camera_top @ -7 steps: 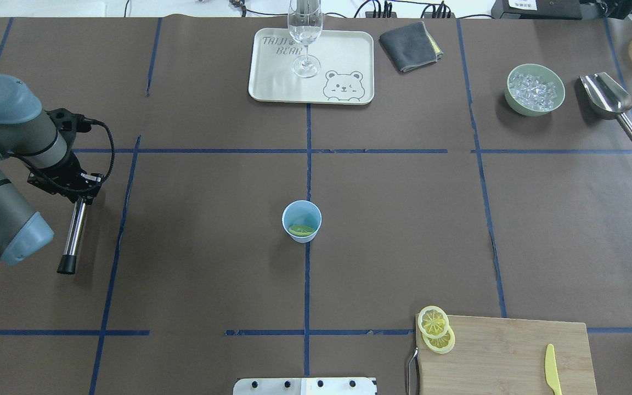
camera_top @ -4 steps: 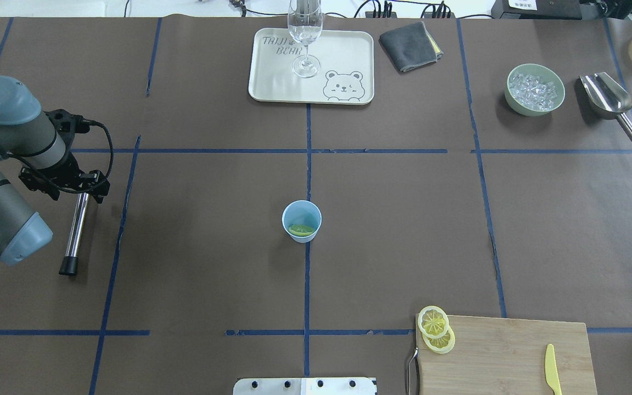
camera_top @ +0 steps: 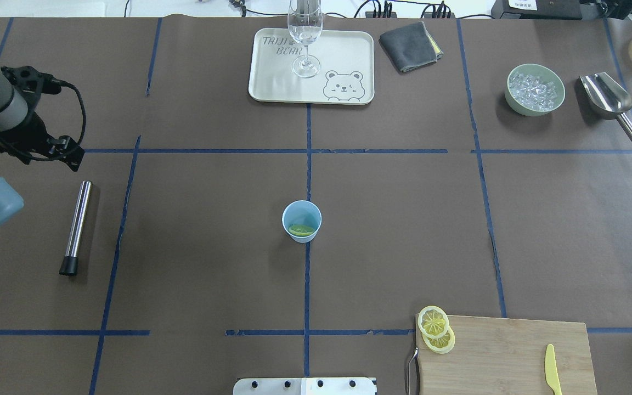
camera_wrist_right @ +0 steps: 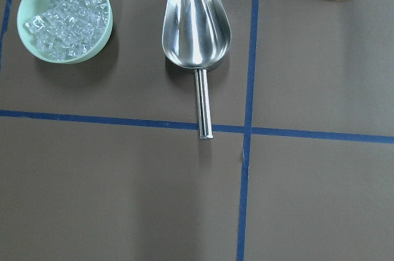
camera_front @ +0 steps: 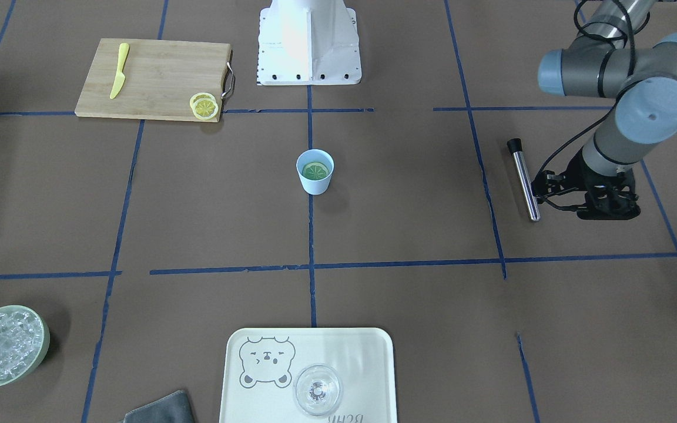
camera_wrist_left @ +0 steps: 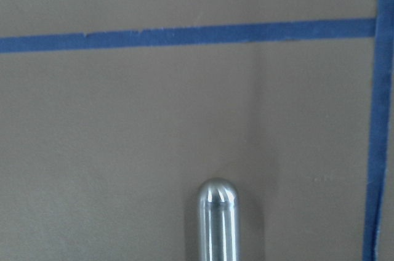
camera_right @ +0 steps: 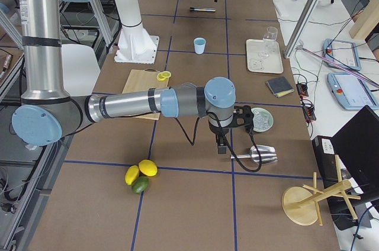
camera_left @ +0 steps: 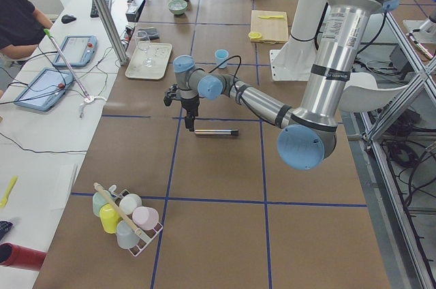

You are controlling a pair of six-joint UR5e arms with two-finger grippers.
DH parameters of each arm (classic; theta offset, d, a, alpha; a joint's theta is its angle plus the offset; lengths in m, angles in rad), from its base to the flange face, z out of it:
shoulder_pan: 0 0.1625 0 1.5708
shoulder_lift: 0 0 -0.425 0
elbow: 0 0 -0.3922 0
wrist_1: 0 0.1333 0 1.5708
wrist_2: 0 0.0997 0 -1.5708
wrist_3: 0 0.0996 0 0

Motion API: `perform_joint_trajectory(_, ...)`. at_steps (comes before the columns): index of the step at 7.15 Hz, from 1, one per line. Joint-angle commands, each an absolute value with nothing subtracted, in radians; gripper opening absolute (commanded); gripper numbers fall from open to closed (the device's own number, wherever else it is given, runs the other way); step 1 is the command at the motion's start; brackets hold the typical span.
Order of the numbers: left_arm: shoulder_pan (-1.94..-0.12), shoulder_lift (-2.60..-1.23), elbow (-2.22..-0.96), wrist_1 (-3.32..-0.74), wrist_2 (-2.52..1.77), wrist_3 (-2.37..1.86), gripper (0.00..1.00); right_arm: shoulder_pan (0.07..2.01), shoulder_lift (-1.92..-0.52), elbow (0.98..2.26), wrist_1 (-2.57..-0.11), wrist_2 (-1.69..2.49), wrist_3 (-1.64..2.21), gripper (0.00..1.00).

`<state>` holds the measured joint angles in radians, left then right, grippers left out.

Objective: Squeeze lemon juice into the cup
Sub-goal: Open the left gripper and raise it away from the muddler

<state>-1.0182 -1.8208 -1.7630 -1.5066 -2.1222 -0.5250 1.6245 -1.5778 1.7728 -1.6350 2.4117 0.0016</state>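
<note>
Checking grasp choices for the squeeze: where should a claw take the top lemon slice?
Probably the lemon slice by its rim, from above: it lies flat on a second slice and seems to overhang the cutting board corner, leaving that edge free.

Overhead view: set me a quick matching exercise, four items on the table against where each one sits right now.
Items:
1. cup
2. wine glass
3. yellow knife
4. steel rod

Places:
A. on the wooden cutting board
B. on the bear tray
C. lying flat on the table, far left of the view
D. on the centre blue tape line

Pairs: 1-D, 2-B, 3-A, 4-C.
</note>
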Motion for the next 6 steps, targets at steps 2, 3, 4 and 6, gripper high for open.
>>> perform_joint_trajectory(2, -1.285, -1.777, -1.799, -1.442, -2.172, -0.125, 1.00, 1.624, -1.597, 1.764, -1.640, 2.418, 0.003, 1.00)
perform_joint_trajectory(3, -1.367, -1.719, -1.784, -1.457, -2.266, -0.036, 1.00, 1.624, -1.612, 1.756, -1.643, 2.421, 0.003, 1.00)
perform_joint_trajectory(4, -1.441, -1.707, -1.735, -1.457, -2.285, 0.065, 1.00, 1.624, -1.615, 1.738, -1.643, 2.421, 0.003, 1.00)
perform_joint_trajectory(6, -1.514, -1.629, -1.718, -1.456, -2.286, 0.153, 1.00, 1.624, -1.628, 1.684, -1.635, 2.415, 0.000, 1.00)
